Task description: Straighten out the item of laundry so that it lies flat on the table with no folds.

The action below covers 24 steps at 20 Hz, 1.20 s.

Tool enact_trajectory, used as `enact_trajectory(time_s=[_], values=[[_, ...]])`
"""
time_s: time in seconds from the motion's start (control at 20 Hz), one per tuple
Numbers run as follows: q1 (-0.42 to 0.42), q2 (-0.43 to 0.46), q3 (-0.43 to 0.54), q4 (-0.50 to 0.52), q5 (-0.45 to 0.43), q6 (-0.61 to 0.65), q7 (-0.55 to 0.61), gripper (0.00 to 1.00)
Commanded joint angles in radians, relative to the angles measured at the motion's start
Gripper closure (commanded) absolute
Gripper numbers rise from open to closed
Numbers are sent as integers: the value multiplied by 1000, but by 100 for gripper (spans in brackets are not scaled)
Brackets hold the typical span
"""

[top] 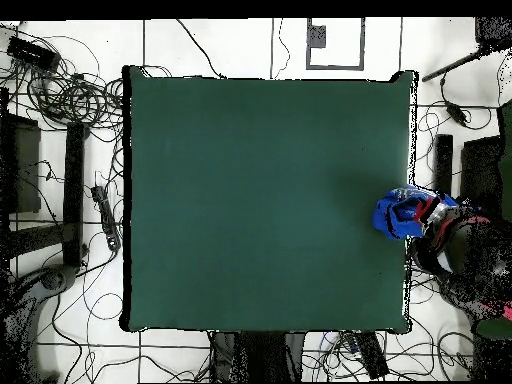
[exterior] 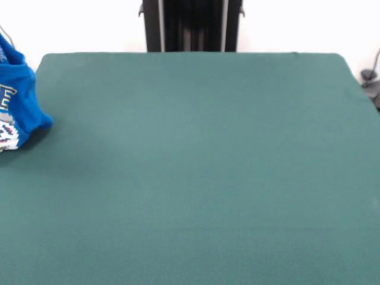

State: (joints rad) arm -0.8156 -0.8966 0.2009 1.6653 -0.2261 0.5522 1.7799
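In the front view the table (exterior: 196,172) fills nearly the whole picture, its dark green cloth bare, and the item of laundry (exterior: 16,98) shows only at the left edge: a bunched blue mass with a bit of white lettering and pixelated print, hanging or held up at the table's side edge and cut off by the frame, casting a small shadow on the cloth beneath it. No arm or claw appears in this view; only the dark pedestal (exterior: 191,25) stands behind the far edge. In the overhead view the item of laundry (top: 402,214) sits at the middle of the table's (top: 260,200) right edge, crumpled into a compact lump that overlaps the edge, with something dark and reddish (top: 447,243) just beside it off the table; whether that is a person, or part of the arm, cannot be told. Cables (top: 70,95) sprawl over the floor around the table. As a judgement, the task is barely begun: the shirt is not spread on the cloth at all, so it has yet to be brought onto the table, opened out and smoothed. The claw shows clearly in neither view, so its opening and what it holds cannot be told.
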Motion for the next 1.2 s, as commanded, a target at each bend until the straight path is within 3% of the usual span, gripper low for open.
enact_trajectory(time_s=[0.05, 1.2], values=[[65, -1, 51, 133, 18, 38, 51, 100], [211, -10, -19, 194, 60, -30, 191, 100]])
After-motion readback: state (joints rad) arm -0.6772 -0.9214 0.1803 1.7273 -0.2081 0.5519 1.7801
